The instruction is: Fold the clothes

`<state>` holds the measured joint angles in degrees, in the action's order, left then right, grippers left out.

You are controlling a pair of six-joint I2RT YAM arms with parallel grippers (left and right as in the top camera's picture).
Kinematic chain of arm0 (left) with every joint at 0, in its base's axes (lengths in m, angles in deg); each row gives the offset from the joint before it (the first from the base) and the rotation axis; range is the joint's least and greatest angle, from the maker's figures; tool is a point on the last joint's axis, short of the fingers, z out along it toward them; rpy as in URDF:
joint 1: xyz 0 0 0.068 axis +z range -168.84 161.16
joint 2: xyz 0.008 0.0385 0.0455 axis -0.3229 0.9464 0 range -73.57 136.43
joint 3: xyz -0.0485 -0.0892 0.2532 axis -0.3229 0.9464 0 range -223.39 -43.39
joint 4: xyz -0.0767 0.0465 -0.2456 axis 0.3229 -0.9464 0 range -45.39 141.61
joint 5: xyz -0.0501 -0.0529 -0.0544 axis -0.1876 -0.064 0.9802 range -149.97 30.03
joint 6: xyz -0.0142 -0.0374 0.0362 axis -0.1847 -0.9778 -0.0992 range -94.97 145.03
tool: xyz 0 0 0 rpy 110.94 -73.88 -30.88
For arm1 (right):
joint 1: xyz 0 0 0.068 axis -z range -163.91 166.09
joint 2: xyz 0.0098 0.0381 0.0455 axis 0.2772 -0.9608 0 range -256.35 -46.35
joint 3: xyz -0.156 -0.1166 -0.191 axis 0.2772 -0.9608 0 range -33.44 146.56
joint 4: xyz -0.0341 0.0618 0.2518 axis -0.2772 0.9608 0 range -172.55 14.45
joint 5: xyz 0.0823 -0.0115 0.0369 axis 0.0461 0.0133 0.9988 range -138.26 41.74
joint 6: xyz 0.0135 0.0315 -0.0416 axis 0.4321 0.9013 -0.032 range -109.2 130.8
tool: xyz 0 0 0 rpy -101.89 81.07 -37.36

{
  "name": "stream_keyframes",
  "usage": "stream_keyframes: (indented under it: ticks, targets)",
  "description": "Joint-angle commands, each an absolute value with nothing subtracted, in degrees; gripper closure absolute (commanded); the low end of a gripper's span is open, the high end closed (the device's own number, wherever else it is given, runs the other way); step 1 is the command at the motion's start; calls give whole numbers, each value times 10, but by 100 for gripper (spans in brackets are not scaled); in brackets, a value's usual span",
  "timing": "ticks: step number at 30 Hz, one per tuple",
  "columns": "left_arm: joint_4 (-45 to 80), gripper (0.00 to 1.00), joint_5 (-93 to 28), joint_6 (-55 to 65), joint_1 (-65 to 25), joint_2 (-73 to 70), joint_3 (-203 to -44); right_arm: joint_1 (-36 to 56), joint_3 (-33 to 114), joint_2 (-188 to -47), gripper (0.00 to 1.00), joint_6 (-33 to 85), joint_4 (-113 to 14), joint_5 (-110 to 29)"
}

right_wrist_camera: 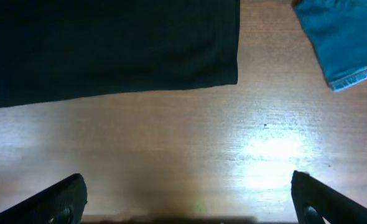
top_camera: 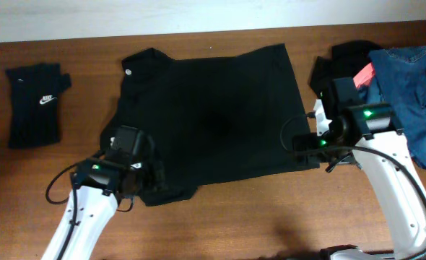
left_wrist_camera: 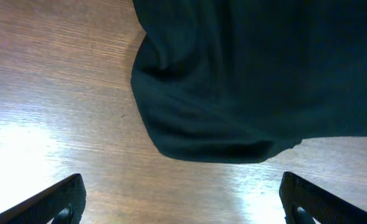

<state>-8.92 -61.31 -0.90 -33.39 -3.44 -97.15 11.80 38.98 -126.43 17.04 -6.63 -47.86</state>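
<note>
A large black shirt point(top_camera: 213, 108) lies spread flat in the middle of the wooden table, with a small white round logo near its collar at the upper left. My left gripper point(top_camera: 146, 179) hovers at the shirt's near-left corner. In the left wrist view it point(left_wrist_camera: 183, 205) is open over bare wood, just short of the rumpled cloth point(left_wrist_camera: 264, 74). My right gripper point(top_camera: 303, 144) is at the shirt's near-right edge. The right wrist view shows it point(right_wrist_camera: 186, 202) open and empty, with the shirt's straight hem point(right_wrist_camera: 109, 43) ahead of it.
A folded black piece with a white swoosh point(top_camera: 36, 101) lies at the far left. At the right edge is a pile of blue denim point(top_camera: 415, 87), a coral-pink piece point(top_camera: 364, 72) and dark cloth point(top_camera: 350, 54). A denim corner point(right_wrist_camera: 345, 37) shows in the right wrist view.
</note>
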Motion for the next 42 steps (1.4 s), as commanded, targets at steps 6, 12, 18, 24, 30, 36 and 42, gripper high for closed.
stream_keyframes:
  ticks: [6, 12, 18, 24, 30, 36, 42]
  targets:
    - [-56, 1, -526, 28, -288, -30, -967, 180, 378, -1266, 1, 188, -92, -470]
    - [-33, 1, -490, 28, -288, -7, -967, 199, 373, -1266, 1, 188, -110, -473]
    - [-35, 1, -488, 28, -288, 14, -967, 199, 328, -1266, 1, 171, -158, -472]
    - [-28, 1, -488, 28, -288, 26, -967, 199, 279, -1266, 2, 171, -218, -470]
    - [-30, 1, -490, 28, -288, 49, -967, 199, 246, -1266, 1, 171, -254, -470]
    - [-46, 1, -508, 28, -288, 73, -967, 199, 210, -1266, 1, 170, -282, -470]
    - [-68, 1, -516, 28, -288, 81, -967, 199, 175, -1268, 1, 139, -336, -446]
